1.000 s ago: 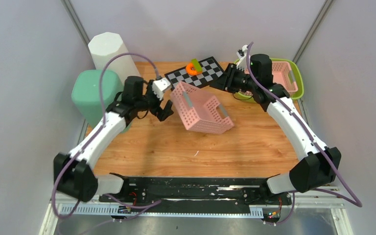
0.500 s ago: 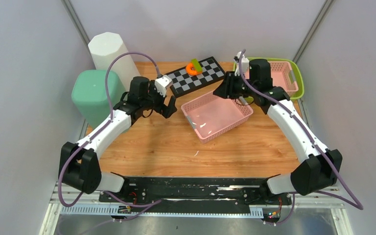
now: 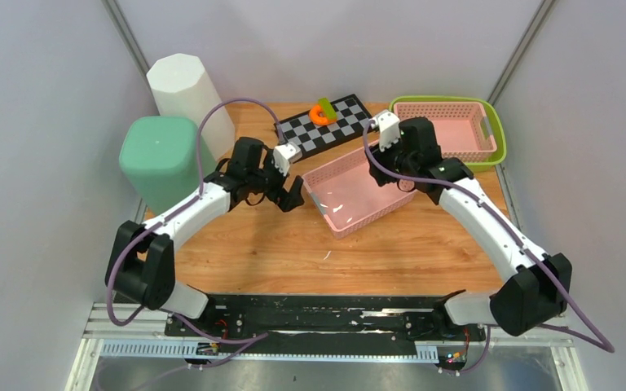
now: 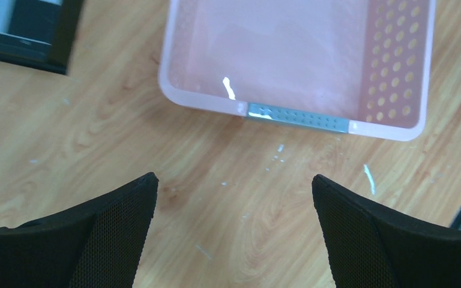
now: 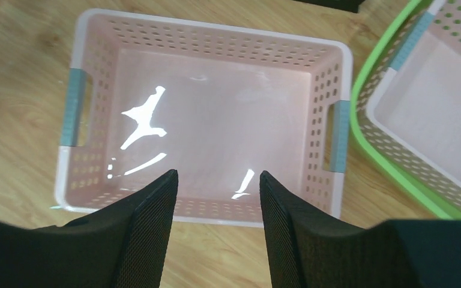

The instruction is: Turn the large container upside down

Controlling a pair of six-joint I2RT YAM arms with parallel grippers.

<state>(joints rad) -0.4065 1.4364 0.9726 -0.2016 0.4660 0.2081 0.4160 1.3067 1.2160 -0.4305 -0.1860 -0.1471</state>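
Pink basket (image 3: 349, 195) sits open side up on the worktop (image 3: 293, 252), long axis left-right. Left jaws wide and empty, just off its left short end. Right jaws part-open and empty, hanging over its far right end; I'd call that the nearer arm.

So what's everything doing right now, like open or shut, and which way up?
large pink basket: open side up, flat on the table, not held.
left gripper: open, empty, beside the basket's end.
right gripper: open, empty, above the basket.
small pink basket: open side up, inside the green tray.
orange piece: resting on the checkerboard.
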